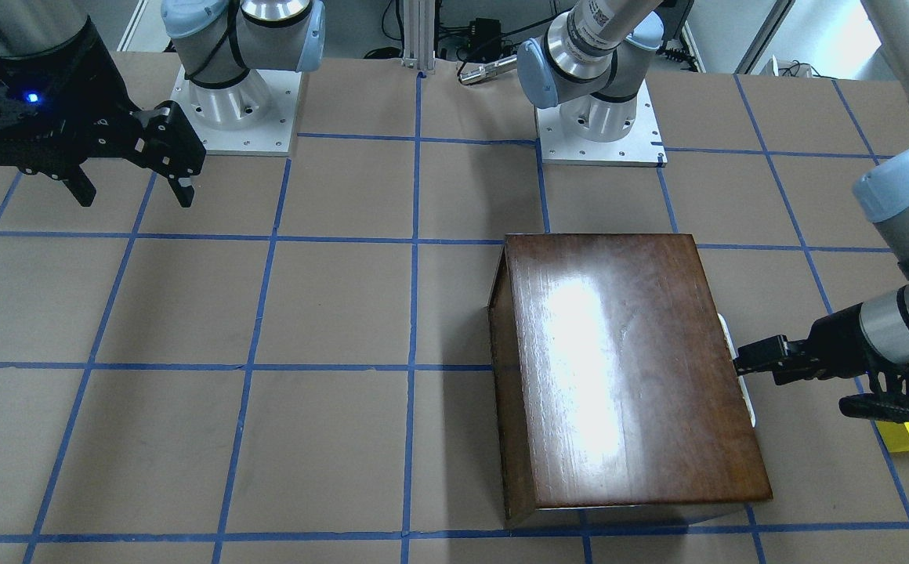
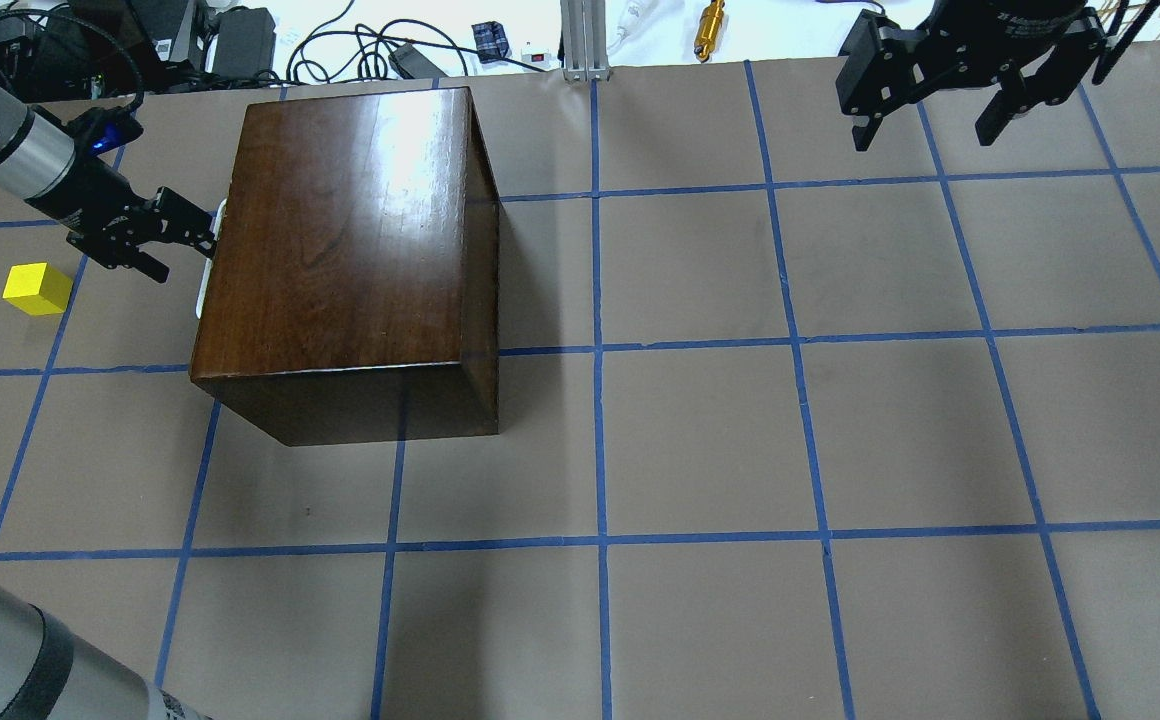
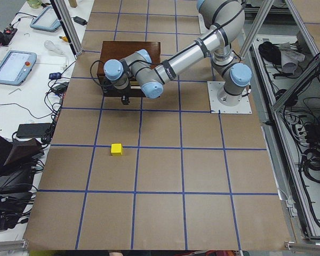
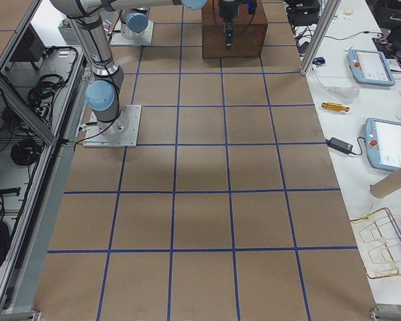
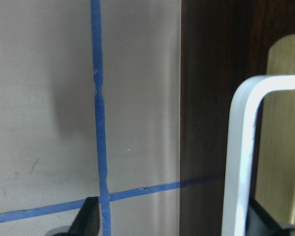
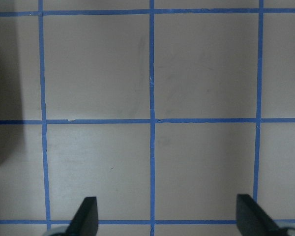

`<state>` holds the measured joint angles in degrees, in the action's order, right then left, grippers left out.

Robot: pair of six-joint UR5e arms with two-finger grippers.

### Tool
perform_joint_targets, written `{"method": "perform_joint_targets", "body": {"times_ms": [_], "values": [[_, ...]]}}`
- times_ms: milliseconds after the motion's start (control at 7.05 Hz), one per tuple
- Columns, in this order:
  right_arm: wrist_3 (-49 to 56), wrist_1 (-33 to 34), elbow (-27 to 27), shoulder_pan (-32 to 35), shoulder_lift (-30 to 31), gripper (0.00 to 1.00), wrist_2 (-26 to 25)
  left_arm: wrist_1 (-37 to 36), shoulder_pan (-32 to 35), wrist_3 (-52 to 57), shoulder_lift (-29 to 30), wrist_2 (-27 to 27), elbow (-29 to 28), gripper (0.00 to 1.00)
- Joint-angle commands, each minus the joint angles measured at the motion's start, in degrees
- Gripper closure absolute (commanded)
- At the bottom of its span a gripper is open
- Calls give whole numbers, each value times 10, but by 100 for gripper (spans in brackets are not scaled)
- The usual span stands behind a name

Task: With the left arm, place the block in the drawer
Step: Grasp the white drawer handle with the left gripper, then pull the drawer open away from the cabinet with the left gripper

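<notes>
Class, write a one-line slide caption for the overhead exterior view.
Open left gripper at the drawer handle of the wooden box; yellow block lies nearby; right gripper open, far off.

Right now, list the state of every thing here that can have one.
left tool: open, at the drawer front.
right tool: open, empty, raised above the table.
drawer: shut inside the box.
handle: inside the open left tool, not clamped.
block: loose on the table, not held.
</notes>
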<state>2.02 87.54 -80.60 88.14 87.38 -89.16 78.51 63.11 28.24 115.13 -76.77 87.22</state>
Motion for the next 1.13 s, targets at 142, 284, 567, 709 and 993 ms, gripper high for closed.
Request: {"method": "perform_joint_targets", "body": {"times_ms": [142, 284, 567, 709, 993], "values": [[0, 0, 0, 0, 1, 0, 0, -4, -1, 2, 1, -24, -4, 0], [0, 0, 0, 0, 1, 0, 0, -3, -3, 2, 0, -25, -8, 0], [0, 0, 0, 0, 0, 0, 0, -3, -25, 5, 0, -25, -10, 0], [0, 0, 0, 0, 0, 0, 0, -3, -29, 5, 0, -24, -10, 0], [0, 0, 0, -1, 0, 0, 0, -2, -47, 5, 0, -23, -10, 0]]}}
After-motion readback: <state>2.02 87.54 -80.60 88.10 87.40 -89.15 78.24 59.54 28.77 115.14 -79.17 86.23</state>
